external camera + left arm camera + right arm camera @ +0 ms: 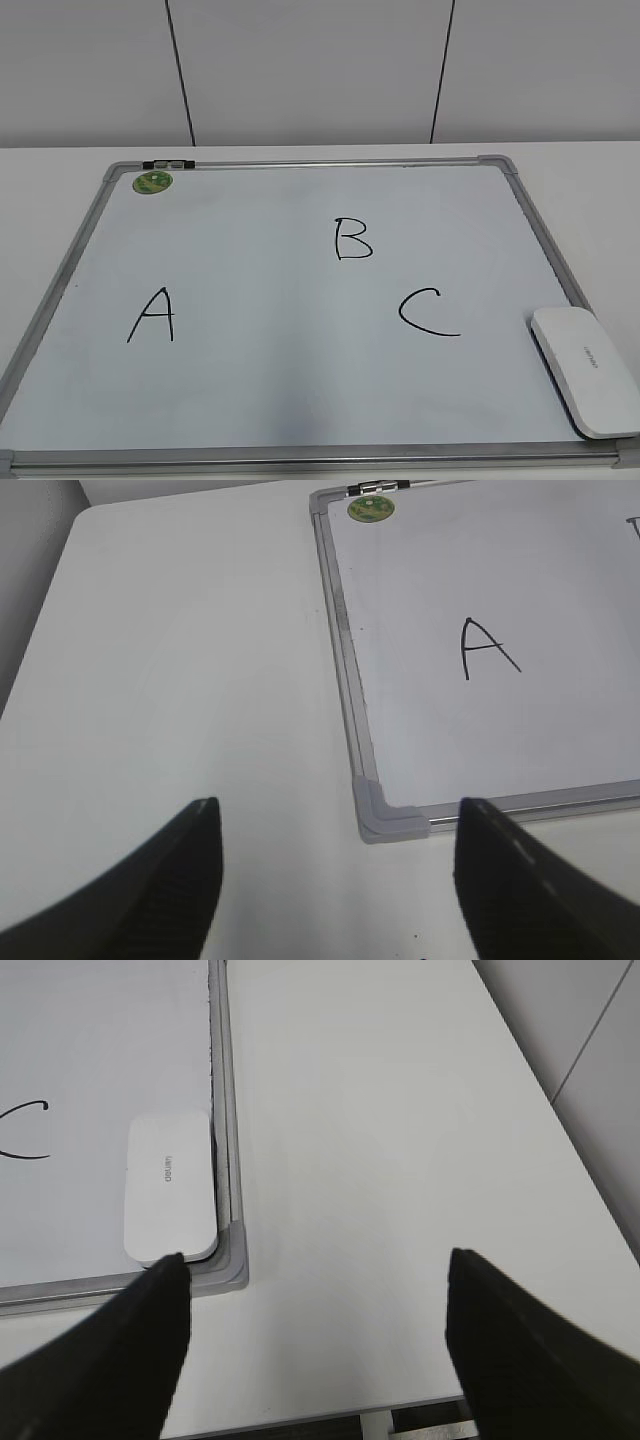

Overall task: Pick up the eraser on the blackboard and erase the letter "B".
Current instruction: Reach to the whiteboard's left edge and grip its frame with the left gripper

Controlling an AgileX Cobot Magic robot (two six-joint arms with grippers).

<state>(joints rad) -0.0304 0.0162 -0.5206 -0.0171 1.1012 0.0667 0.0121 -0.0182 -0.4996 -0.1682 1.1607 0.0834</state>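
Exterior view shows the blackboard [300, 400] lying flat on the white counter [580, 160], covering most of its middle, with the far edge of the counter behind it near the wall. On the board are three black letters: the letter "B" [353, 239] sits in the middle, toward the far side, the letter "A" [152, 316] is toward the left, and the letter "C" [428, 312] is toward the right, nearer the front than "B". A round green sticker [153, 182] is in the far left corner of the board, just below a small clip [168, 163] on the frame.

The eraser [588, 370] lies in the front right corner of the board, against the right frame, well apart from "B". No arm is seen in this view.

In the left wrist view the left gripper [335, 880] hangs over the counter near the front left corner cap of the board; its two dark fingers [160, 900] stand wide apart and hold nothing.

In the right wrist view the right gripper [315, 1350] is over the counter near the front right corner of the board, its fingers [530, 1360] also spread wide and empty. The eraser [168, 1187] is seen just beyond the left finger, touching the frame.
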